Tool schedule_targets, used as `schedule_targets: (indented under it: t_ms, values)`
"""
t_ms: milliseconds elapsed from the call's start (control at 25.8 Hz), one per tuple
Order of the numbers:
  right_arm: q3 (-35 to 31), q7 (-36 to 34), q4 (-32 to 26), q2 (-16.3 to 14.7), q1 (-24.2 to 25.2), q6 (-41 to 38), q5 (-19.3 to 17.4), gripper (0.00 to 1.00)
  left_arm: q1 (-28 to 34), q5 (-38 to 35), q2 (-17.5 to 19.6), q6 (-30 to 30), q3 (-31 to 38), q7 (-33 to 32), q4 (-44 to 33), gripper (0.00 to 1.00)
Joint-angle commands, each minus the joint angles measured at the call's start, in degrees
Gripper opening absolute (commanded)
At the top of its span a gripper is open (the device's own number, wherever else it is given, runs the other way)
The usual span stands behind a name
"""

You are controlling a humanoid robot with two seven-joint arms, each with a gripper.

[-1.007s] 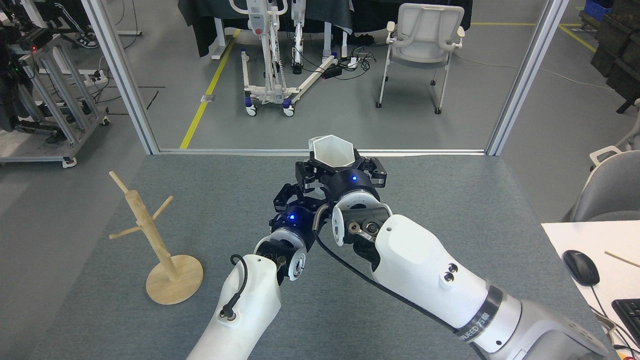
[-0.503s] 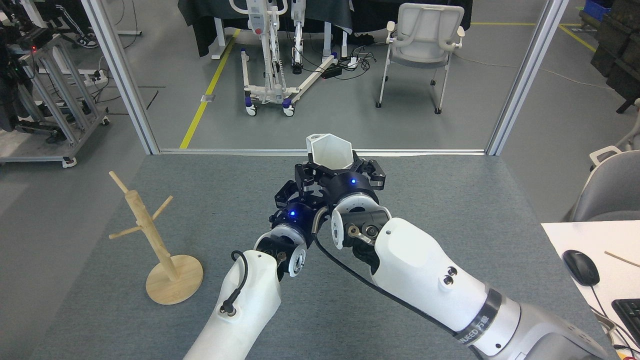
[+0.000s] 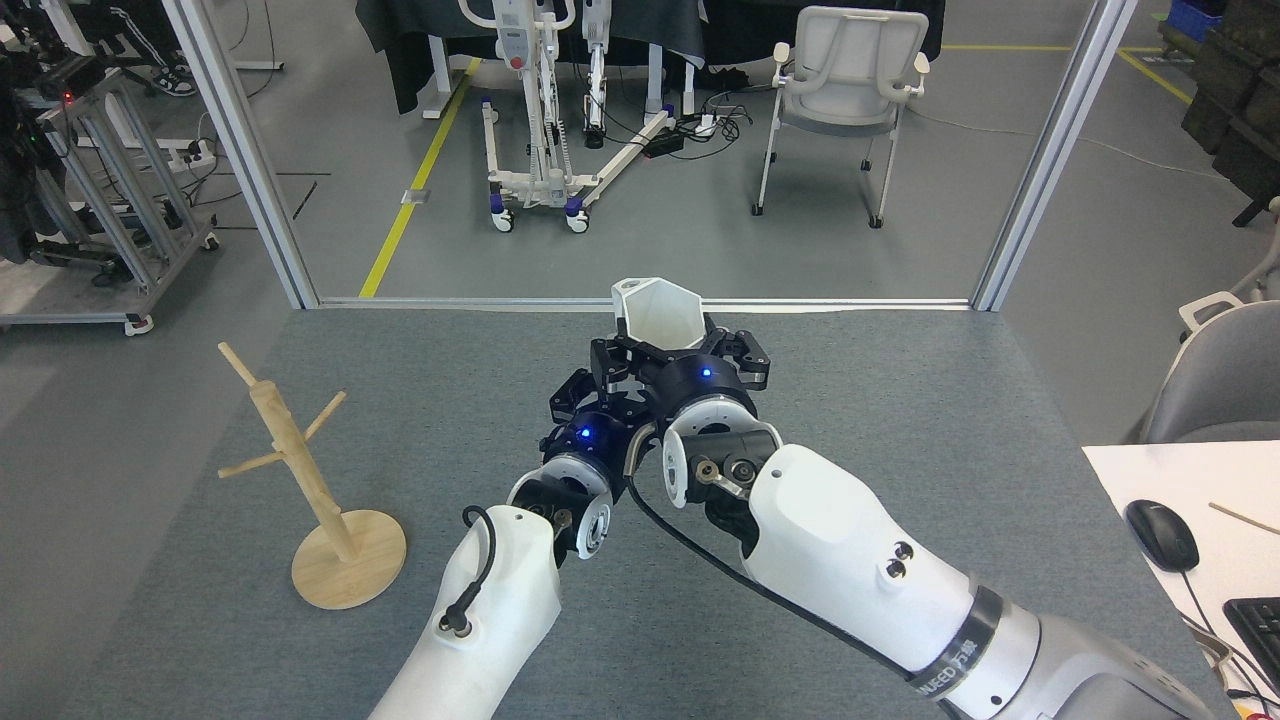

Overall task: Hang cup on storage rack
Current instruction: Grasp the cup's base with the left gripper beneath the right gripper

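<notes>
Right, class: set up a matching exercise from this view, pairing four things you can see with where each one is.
Things:
1. cup
2. storage rack
3. computer mouse
4. white chair

Places:
A. on the white desk at the right edge
B. standing on the grey mat, left of both arms
C. on the floor beyond the table
D. held up by the right gripper, rim upward

Pairs: 1-D, 2-B, 3-A, 4-C

Workshop floor beyond the grey table [image 3: 950, 420]

A white chair [image 3: 845, 95] stands near a wheeled white lift frame [image 3: 545, 150] — a yellow floor line [image 3: 405, 205] runs left; a black mouse [image 3: 1161, 535] lies right.
</notes>
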Motion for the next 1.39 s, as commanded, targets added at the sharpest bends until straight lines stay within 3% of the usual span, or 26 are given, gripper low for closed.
schedule_targets:
  t_ms: [0,155,310,1084,1355]
  values:
    - [-0.04,-0.34,0.02,0.0,0.07,-0.4,0.0,0.52,0.16,0.0,0.03,-0.63,-0.04,5.17,-1.14,0.23]
    - [-0.04,-0.43,0.02,0.0,0.16,-0.49,0.0,0.61,0.24,0.0,0.03,-0.63,-0.04,5.61,-1.58,0.22]
    - [-0.04,-0.87,0.02,0.0,0.25,-0.49,0.0,0.98,0.24,0.0,0.03,-0.63,-0.04,5.61,-1.66,0.22]
    - [-0.39,-5.62,-0.16,-0.09,0.25,-6.73,0.0,0.99,1.12,-0.09,0.12,-0.28,0.04,5.96,-2.81,0.2]
    - [-0.56,-5.62,-4.03,-1.41,0.25,-7.69,0.53,0.99,1.65,-0.09,0.12,-0.19,0.13,5.96,-2.9,0.2]
